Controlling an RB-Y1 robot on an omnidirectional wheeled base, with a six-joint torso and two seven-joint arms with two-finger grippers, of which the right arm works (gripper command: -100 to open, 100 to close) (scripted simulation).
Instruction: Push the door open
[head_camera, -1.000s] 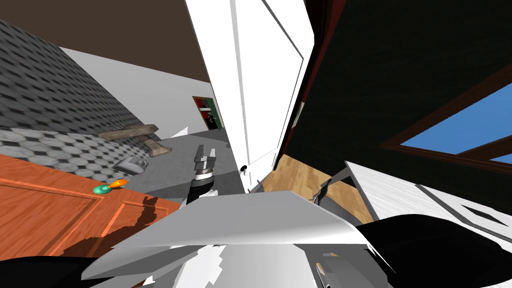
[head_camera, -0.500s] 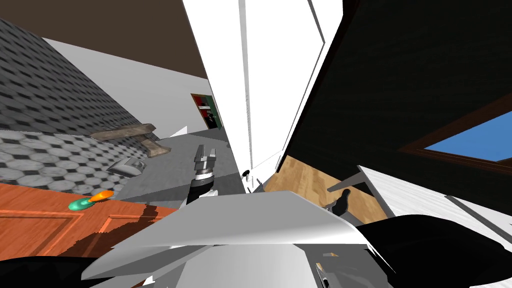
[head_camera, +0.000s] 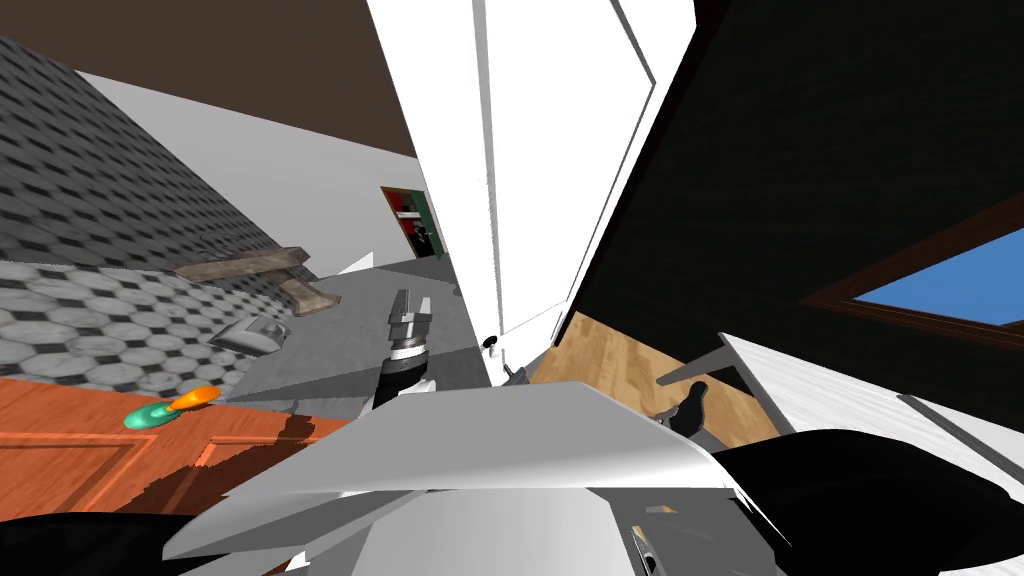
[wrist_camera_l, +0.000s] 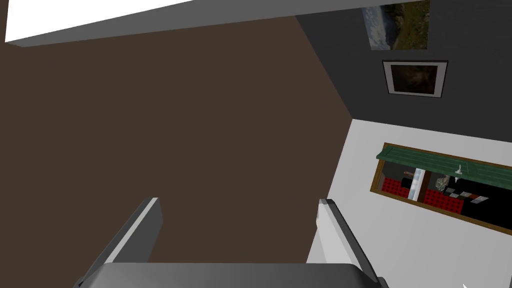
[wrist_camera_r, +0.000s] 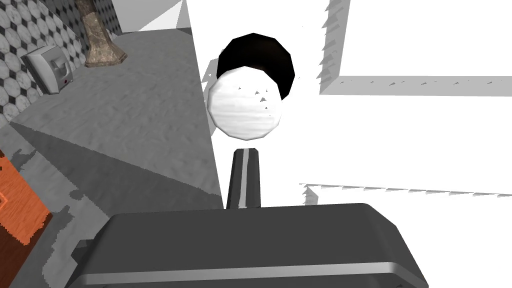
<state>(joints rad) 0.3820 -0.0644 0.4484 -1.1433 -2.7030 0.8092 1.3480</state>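
The white panelled door stands ajar straight ahead, seen nearly edge-on. Its round white knob on a black rose shows close up in the right wrist view and small in the head view. My right gripper is shut, its two fingers pressed together into one blade. The blade points at the knob from just short of it and holds nothing. My left gripper is raised to the left of the door's edge. Its fingers stand open and empty.
Grey floor runs ahead on the left of the door, with a small grey box and a stone-like post by the tiled wall. An orange-brown panel bearing a green and orange thing is close on my left. Wooden floor lies to the right of the door.
The whole head view has shifted, so I have moved; the orange-brown panel and the green and orange thing now sit lower and further left. My right gripper's fingers have come shut. The left arm holds its pose.
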